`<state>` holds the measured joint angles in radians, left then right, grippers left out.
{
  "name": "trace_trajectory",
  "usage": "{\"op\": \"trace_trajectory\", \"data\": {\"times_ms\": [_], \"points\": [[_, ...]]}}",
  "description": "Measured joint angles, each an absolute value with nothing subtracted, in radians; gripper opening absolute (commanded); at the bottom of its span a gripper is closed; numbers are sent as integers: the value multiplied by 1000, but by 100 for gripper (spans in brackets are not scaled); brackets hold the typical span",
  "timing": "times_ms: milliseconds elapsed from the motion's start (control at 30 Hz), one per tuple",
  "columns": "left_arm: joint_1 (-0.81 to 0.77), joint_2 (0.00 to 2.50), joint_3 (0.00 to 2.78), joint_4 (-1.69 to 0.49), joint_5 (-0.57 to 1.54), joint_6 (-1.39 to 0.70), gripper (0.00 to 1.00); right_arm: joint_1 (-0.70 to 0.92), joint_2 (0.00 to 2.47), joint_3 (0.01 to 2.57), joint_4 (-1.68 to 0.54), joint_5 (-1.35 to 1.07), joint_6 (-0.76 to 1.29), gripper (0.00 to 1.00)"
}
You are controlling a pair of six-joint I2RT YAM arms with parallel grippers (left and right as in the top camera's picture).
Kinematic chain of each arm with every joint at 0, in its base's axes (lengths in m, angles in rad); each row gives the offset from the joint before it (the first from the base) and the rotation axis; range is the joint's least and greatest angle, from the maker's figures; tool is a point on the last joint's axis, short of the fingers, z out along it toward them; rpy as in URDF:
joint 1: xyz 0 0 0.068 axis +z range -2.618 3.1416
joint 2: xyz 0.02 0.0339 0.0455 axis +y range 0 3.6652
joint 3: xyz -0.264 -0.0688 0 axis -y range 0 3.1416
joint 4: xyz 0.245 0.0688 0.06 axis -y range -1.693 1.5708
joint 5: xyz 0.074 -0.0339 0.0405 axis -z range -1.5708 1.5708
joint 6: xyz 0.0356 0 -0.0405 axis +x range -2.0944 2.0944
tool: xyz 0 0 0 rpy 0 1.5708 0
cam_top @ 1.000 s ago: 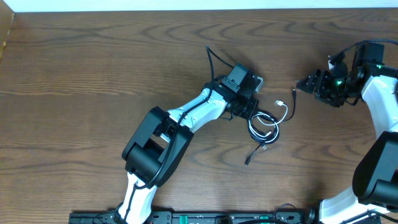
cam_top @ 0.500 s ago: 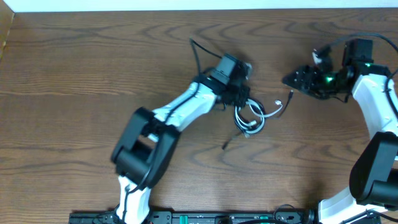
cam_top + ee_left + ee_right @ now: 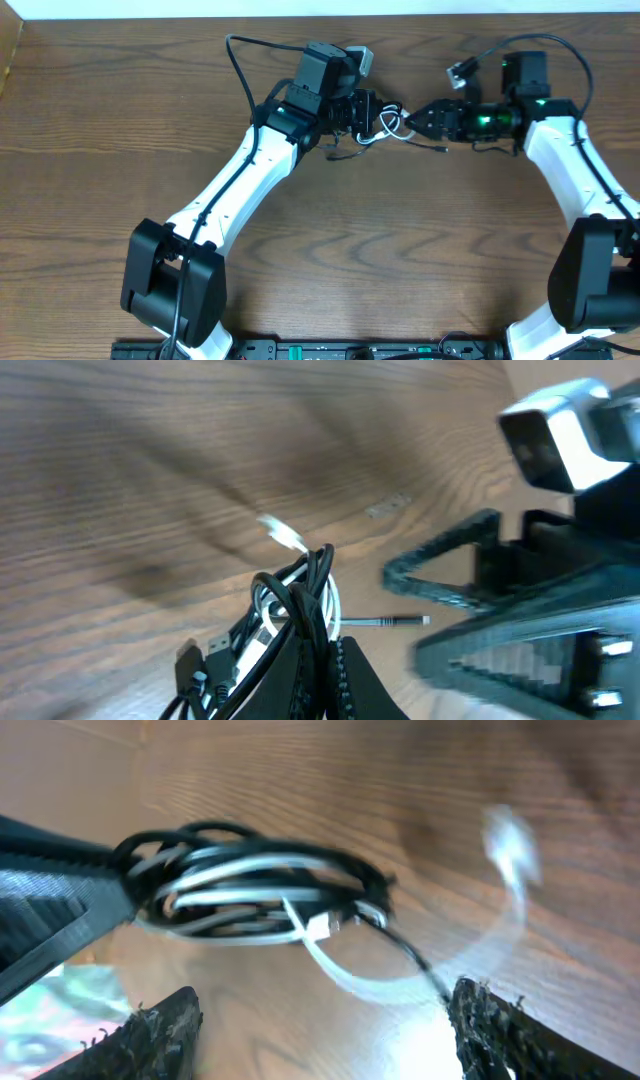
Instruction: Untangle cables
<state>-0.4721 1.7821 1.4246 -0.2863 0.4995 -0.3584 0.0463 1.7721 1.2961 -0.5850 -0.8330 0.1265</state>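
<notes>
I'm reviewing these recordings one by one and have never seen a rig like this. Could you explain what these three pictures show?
Two robot arms work at a wooden table, and each ends in a two-finger gripper. The wide picture comes from a fixed camera above the table. The other two come from small cameras on the wrists, so each shows that arm's own fingers at the bottom edge. The left gripper is shut on a small bundle of cables, one black and one white, looped together. The right gripper is open and faces the bundle from the other side without gripping it. In the left wrist view, the large blurred shape on the right is that right gripper.
</notes>
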Motion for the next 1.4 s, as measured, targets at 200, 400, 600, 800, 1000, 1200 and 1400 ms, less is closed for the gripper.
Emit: {"op": "trace_trajectory", "data": {"times_ms": [200,400,600,800,1000,1200,1400], "points": [[-438,1782,1425,-225,611,-429,7,121,1772,1296,-533,-717,178,75],[-384,1782,1425,-134,743,-530,8,146,1772,1296,-503,-625,229,73],[-378,1782,1425,-113,876,-607,7,148,1772,1296,-392,-496,351,73],[-382,1782,1425,-99,941,-639,8,148,1772,1296,-335,-462,417,73],[-387,1782,1425,-25,983,-692,7,156,1772,1296,-308,-450,451,73],[-396,1782,1425,3,988,-710,8,177,1772,1296,-290,-515,468,73],[-395,1782,1425,4,963,-711,7,178,1772,1296,-237,-646,476,72]]}}
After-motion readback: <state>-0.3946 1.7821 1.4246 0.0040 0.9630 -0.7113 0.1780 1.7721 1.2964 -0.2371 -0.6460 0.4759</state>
